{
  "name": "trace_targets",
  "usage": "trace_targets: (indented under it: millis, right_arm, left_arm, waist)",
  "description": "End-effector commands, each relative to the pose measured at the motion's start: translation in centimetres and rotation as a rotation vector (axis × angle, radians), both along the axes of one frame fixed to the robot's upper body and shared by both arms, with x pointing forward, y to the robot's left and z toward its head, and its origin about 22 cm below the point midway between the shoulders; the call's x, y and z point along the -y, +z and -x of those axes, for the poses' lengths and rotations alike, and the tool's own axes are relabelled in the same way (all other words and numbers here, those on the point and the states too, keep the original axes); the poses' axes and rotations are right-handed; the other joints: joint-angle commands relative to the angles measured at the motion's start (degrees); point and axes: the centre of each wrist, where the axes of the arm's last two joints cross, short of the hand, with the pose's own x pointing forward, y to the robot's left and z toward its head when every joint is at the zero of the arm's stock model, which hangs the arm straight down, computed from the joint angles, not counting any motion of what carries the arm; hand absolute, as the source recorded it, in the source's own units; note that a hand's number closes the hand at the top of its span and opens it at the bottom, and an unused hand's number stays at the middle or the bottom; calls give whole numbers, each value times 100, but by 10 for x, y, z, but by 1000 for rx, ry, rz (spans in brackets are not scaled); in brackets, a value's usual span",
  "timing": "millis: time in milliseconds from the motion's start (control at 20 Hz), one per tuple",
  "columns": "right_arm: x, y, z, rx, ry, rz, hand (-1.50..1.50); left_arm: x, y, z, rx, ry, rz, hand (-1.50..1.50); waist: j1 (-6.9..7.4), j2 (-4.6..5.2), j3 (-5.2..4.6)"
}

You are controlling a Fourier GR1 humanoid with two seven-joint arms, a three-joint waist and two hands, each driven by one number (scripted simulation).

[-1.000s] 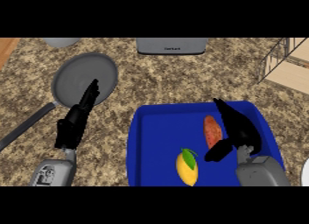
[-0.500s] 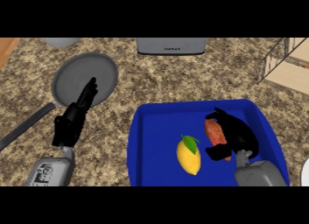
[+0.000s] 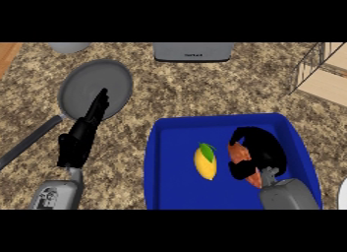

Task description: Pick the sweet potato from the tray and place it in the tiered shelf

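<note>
Black and curled, the right hand [image 3: 267,150] lies in the right half of the blue tray [image 3: 172,189], its fingers and thumb wrapped round the sweet potato [image 3: 240,153], so that only orange-brown patches of it show at the hand's left edge and below it near the grey wrist. The sweet potato is thus inside the tray, held in the hand; whether it rests on the tray floor or is lifted off it cannot be told. Just beside the hand, to its left and apart from it, a yellow lemon [image 3: 205,161] with a small green leaf lies on the tray floor. The tray sits on a speckled brown stone counter [image 3: 205,88]. At the upper right corner stands the tiered shelf [image 3: 332,74], light wood with thin dark bars, well apart from the tray. Across the counter, the left hand [image 3: 78,140] is stretched out with straight fingers held together, holding nothing, its tips over the grey frying pan [image 3: 85,86], whose dark handle runs to the lower left.
</note>
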Motion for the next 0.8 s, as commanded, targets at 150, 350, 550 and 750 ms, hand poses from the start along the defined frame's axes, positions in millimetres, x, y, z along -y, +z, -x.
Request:
trace_targets:
  millis: [150,350,550,750]
  right_arm:
    - [-21,23,-52,66,-374,24,150]
    - [-25,34,-65,150,-393,-11,150]
    - [-37,41,-44,318,-436,-148,150]
    - [-45,84,-53,528,-463,-291,150]
  left_arm:
    - [-11,-2,5,-17,-10,-4,0]
    - [13,8,3,-2,-11,-2,0]
    - [9,5,-4,9,2,6,0]
    - [7,-1,-7,-13,-9,2,0]
  waist:
    - [121,37,9]
    - [36,18,13]
    - [-8,6,13]
    - [0,16,12]
